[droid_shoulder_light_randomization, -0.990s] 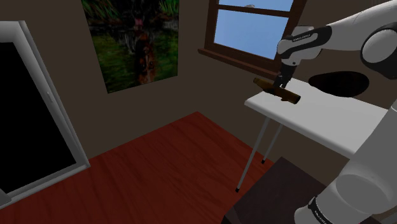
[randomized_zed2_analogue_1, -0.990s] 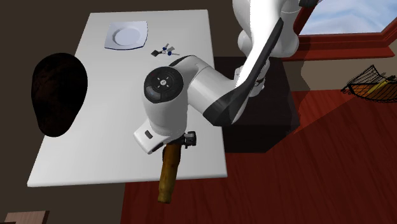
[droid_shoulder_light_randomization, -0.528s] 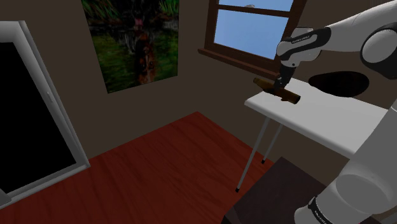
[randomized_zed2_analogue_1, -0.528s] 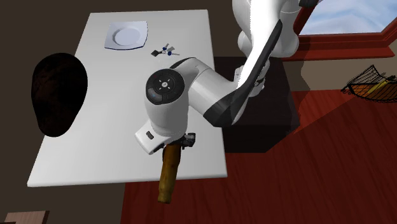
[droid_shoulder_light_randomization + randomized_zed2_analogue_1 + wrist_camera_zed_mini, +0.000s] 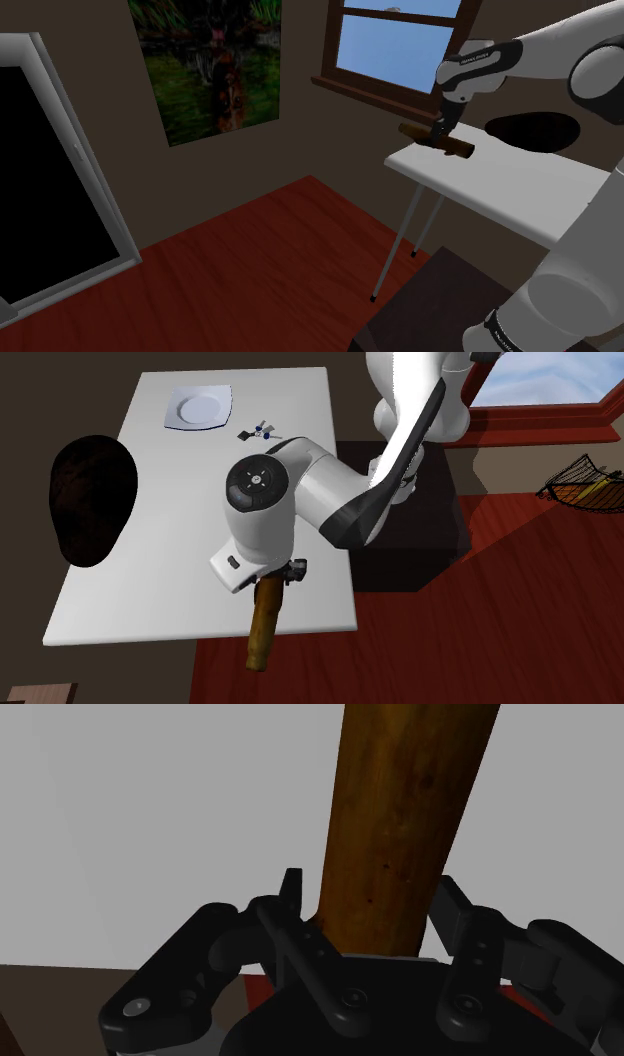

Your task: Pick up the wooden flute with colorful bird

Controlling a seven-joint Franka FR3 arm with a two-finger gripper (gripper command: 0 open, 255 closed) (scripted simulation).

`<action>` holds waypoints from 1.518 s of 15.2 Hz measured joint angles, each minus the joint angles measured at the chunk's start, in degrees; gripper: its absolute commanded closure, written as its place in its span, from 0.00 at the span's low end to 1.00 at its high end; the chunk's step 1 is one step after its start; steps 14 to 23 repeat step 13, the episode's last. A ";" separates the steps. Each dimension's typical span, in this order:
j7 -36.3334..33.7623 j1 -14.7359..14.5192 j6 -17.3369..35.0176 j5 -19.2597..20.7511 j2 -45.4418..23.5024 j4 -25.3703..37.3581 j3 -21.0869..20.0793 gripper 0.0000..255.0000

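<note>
gripper (image 5: 371,900) clasped around brown flute (image 5: 405,804), one end overhanging white table (image 5: 150,552)

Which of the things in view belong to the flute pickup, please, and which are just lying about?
Job: flute, clasped in the pincer at the table edge.

Lying about: plate, small blue-and-white thing, black oval thing, basket, picture, window.

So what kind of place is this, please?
Probably a room in a house: a framed window, a picture on the wall and a reddish wooden floor under a white table.
</note>
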State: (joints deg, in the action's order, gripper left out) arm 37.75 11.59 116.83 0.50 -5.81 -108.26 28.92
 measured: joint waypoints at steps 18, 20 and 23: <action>-0.13 -0.14 -9.31 0.74 1.51 7.96 0.05 1.00; -0.13 -0.14 -9.31 0.74 1.51 7.96 0.05 1.00; -0.13 -0.14 -9.31 0.74 1.51 7.96 0.05 1.00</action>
